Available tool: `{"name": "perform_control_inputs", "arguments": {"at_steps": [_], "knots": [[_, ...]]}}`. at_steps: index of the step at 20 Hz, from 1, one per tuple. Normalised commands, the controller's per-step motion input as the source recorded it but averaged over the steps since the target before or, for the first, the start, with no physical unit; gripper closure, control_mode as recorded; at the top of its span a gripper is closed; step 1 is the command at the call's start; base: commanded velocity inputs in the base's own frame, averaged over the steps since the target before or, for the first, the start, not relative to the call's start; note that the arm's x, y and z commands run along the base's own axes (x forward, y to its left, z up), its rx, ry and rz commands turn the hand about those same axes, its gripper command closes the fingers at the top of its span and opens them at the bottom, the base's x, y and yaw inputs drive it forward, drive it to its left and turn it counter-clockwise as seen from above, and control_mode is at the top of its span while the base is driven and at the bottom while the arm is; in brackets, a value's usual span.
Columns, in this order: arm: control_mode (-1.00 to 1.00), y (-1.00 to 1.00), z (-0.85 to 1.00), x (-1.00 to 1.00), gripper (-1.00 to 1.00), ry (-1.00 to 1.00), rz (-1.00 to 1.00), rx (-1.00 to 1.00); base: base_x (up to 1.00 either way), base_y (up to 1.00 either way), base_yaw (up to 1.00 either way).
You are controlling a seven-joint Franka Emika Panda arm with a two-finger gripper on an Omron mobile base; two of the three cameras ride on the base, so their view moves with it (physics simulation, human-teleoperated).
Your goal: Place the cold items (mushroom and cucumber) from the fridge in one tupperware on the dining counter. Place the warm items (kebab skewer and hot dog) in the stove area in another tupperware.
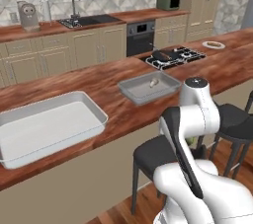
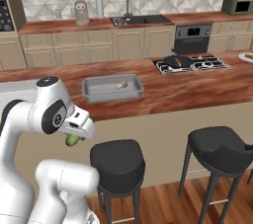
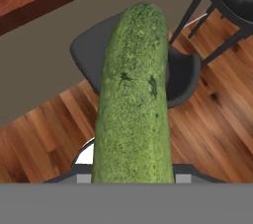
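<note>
My gripper [image 2: 74,138] is shut on the dark green cucumber [image 3: 133,99], held low over a black stool in front of the dining counter [image 1: 99,82]; the cucumber [image 2: 72,140] pokes out under the hand. On the counter a grey tupperware [image 1: 129,93] holds the small beige mushroom [image 1: 153,83], also seen as the mushroom [image 2: 121,85] in the tub [image 2: 89,92]. A wide white tupperware [image 1: 99,112] lies further left. A tan hot dog rests on a white plate [image 1: 213,45] beyond the stove. The kebab skewer is hidden. The fridge [image 1: 248,6] shows as a grey edge.
Black stools [image 2: 117,161] [image 2: 217,149] stand along the counter's beige side. A cooktop with a dark pan [image 1: 163,55] is set in the counter right of the grey tub. The back wall has a sink [image 1: 89,20], an oven and cabinets.
</note>
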Motion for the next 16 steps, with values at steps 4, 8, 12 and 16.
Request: {"name": "perform_control_inputs", "arguments": {"at_steps": [4,8,12,16], "knots": [[1.0,0.0,0.0,0.0,1.0,0.0,0.0,0.0,0.29,0.0,0.0],[1.0,0.0,0.0,0.0,1.0,0.0,0.0,0.0,0.01,0.0,0.0],[-1.0,0.0,0.0,0.01,1.0,0.0,0.0,0.0,0.0,0.0,0.0],[-1.0,0.0,0.09,0.02,1.0,-0.04,0.0,0.0,0.0,0.0,0.0]]}}
